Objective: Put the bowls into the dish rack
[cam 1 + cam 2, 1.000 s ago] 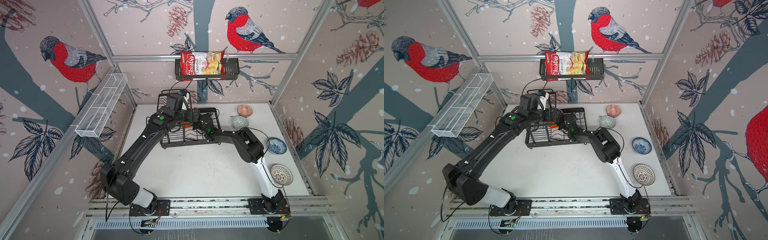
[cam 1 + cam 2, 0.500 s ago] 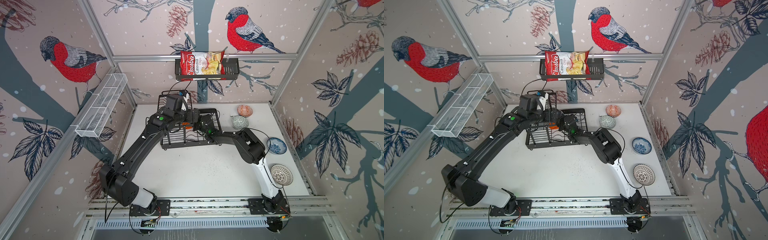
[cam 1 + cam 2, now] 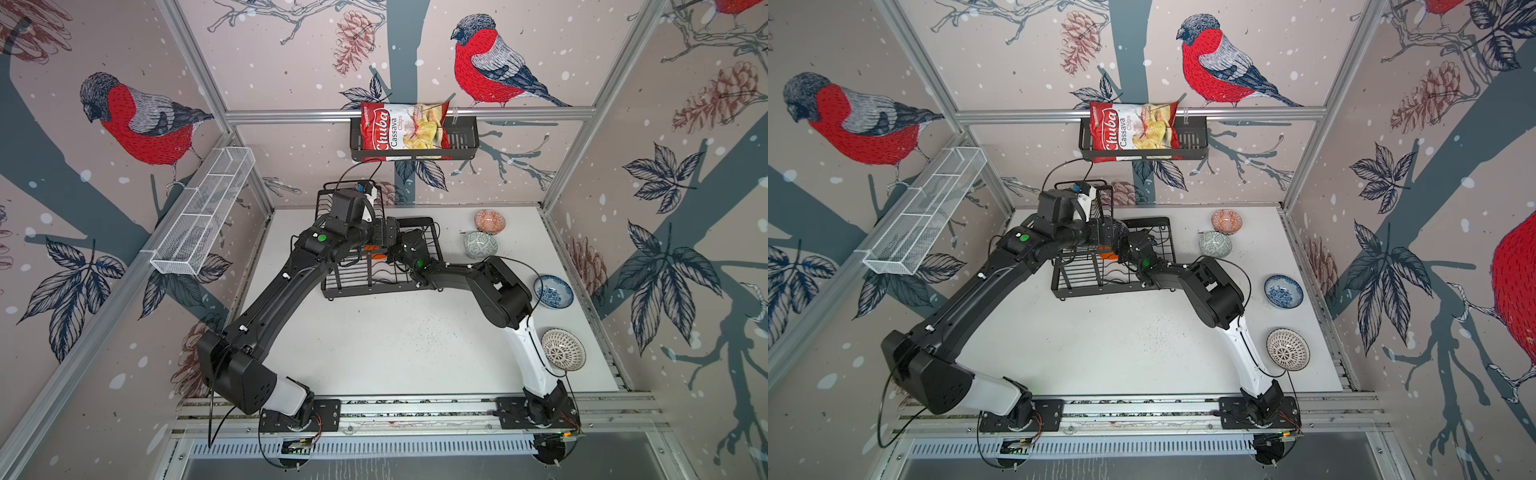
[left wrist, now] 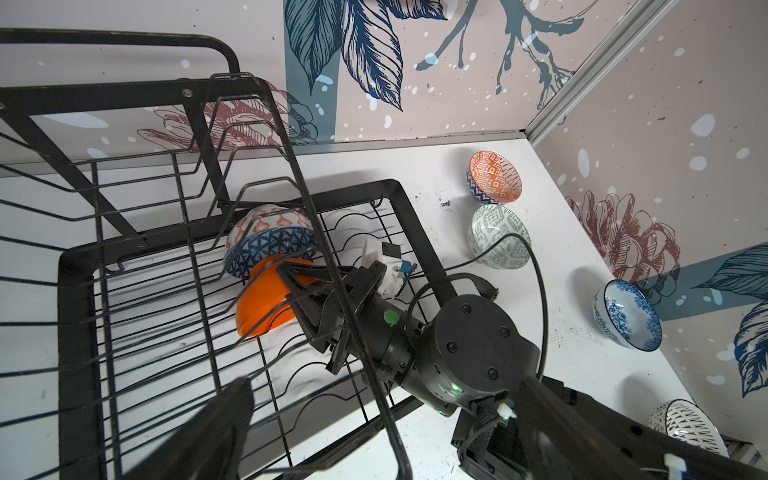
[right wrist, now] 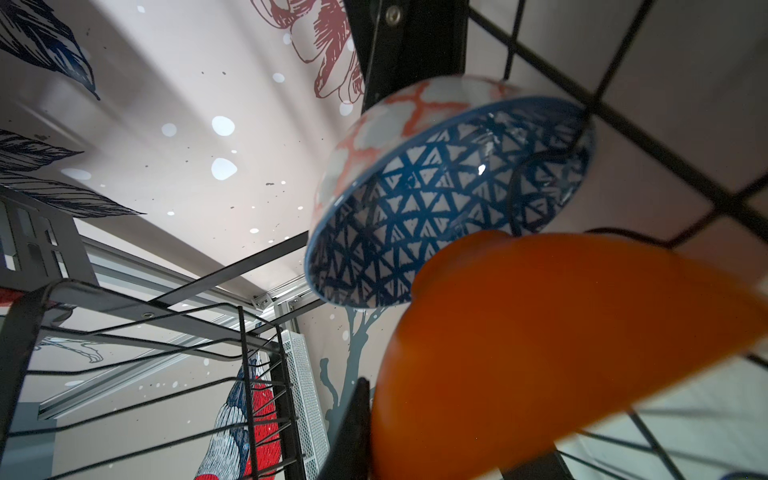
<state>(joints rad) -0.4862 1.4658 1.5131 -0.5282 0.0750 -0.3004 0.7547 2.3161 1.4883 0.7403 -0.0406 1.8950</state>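
Observation:
The black wire dish rack stands at the back of the table. Inside it, a dark-blue geometric bowl leans on edge in the wavy base. My right gripper is shut on the plain orange bowl, which it holds tilted just in front of the blue one, over the slots. My left gripper stands open beside the upper basket, and one of the basket's wires runs between its fingers.
Several more bowls sit on the table right of the rack: orange-red patterned, grey-green, white with blue flowers, dark lattice. A white mesh basket hangs on the left wall. A chips bag hangs at the back.

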